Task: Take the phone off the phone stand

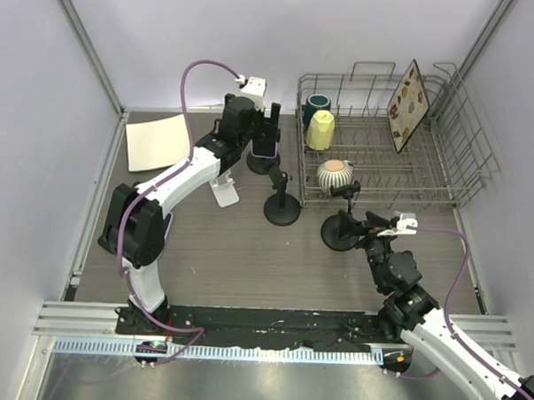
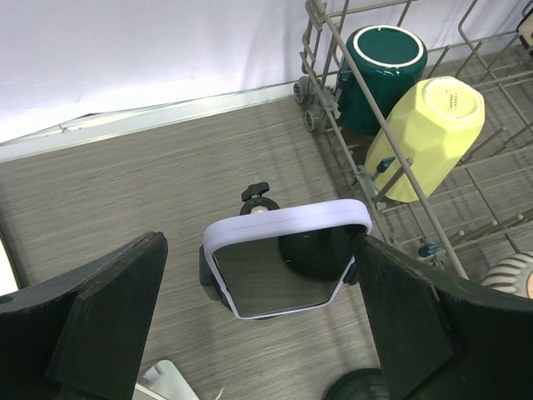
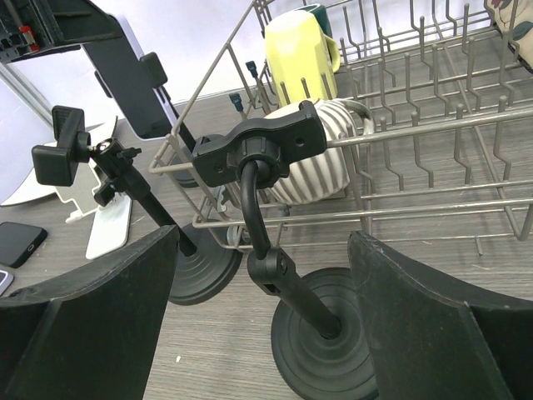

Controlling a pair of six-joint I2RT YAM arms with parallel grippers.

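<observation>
Widely spread, left fingers (image 2: 92,317) straddle phone (image 2: 279,271) — one edge clear.

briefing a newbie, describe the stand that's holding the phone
Find the wire dish rack. Outside its left wall, nearest the green mug, is a black stand. Only it clamps a phone in a lilac case; the other two stands, nearer, are empty.

Light: I see bright, even overhead light, soft shadows.
Glare: rail (image 1: 269,353) at 6 o'clock shines.
Exposure: left fingers (image 2: 92,333) read near-black.
</observation>
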